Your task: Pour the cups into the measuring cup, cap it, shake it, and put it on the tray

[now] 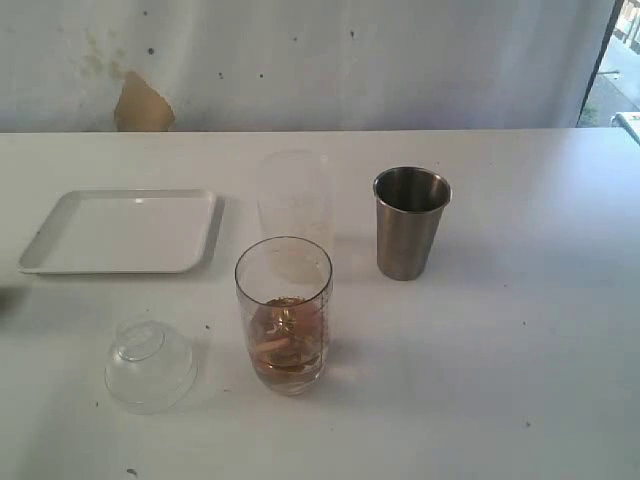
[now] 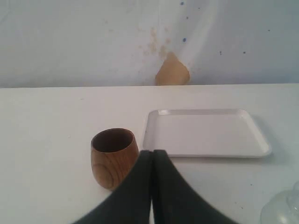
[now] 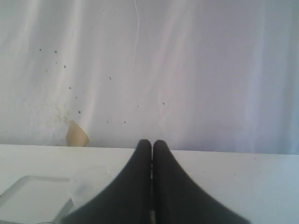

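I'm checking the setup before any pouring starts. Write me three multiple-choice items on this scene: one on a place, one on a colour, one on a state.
1. In the exterior view, where does the steel tumbler stand relative to the measuring cup?
A. To its left and nearer the camera
B. To its right and farther back
C. Inside it

2. What colour is the tray?
A. White
B. Black
C. Red

3. What state is the measuring cup in?
A. Capped
B. Tipped on its side
C. Upright and uncapped

Answers:
1 B, since the steel tumbler stands on its own, right of the measuring cup and behind it.
2 A, since the tray is plain white, rim and floor alike.
3 C, since the measuring cup's mouth is open and the clear lid lies on the table to its left.
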Motion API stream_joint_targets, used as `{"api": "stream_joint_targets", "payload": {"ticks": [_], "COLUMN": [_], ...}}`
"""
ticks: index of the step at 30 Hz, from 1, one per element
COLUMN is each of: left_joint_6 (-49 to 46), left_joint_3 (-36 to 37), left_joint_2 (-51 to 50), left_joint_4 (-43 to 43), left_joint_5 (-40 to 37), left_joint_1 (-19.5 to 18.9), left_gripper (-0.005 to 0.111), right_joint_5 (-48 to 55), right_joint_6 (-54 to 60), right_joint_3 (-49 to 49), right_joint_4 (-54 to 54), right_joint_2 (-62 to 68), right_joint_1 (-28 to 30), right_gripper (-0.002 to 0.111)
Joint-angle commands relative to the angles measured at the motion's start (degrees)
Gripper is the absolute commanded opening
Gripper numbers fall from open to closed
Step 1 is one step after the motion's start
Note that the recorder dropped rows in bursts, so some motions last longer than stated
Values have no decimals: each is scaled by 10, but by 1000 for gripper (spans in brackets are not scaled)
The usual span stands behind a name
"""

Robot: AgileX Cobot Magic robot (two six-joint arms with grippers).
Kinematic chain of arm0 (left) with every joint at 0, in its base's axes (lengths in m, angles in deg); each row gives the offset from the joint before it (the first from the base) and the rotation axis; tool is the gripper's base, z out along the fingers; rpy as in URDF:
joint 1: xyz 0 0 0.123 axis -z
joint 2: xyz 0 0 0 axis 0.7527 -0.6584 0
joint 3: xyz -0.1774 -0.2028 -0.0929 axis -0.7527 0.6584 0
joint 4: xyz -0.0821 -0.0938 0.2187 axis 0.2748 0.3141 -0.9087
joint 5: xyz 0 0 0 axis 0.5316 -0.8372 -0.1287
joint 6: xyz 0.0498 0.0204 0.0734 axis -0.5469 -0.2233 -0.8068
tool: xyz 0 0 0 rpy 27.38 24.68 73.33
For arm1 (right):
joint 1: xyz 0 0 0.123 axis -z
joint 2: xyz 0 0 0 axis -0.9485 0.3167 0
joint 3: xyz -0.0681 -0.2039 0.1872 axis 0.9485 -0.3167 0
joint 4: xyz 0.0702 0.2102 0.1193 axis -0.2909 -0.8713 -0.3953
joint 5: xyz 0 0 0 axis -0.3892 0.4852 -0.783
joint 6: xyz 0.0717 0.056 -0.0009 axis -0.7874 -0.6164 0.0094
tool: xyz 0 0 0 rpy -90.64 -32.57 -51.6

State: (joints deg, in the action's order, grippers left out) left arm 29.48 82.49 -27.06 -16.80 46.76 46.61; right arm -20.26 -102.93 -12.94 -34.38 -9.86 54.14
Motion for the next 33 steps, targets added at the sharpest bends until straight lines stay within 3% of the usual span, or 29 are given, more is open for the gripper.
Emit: {"api": "stream_joint_targets", "payload": {"ticks": [1, 19, 23, 25, 27, 29, 33], "left_joint_6": [1, 1, 1, 1, 1, 1, 1], "left_joint_3": [4, 4, 4, 4, 4, 4, 4], "left_joint_2": [3, 3, 3, 3, 3, 3, 3], "left_joint_4": [1, 1, 1, 1, 1, 1, 1], "left_joint_5": [7, 7, 7, 7, 7, 7, 7], "left_joint_1": [1, 1, 1, 1, 1, 1, 1], "left_gripper": [0, 0, 0, 0, 0, 0, 0], "right_joint_5": [32, 28, -65, -135, -201, -242, -231], "right_joint_6": [-2, -2, 93, 185, 271, 273, 273], "right_joint_3": [-4, -15, -85, -138, -188, -225, -281], "right_joint_4": [-5, -19, -35, -101, -205, -219, -227], "right_joint_2": [-40, -87, -129, -147, -169, -190, -218], "right_joint_1": [-3, -3, -3, -2, 24, 50, 136], "right_gripper": [0, 0, 0, 0, 0, 0, 0]}}
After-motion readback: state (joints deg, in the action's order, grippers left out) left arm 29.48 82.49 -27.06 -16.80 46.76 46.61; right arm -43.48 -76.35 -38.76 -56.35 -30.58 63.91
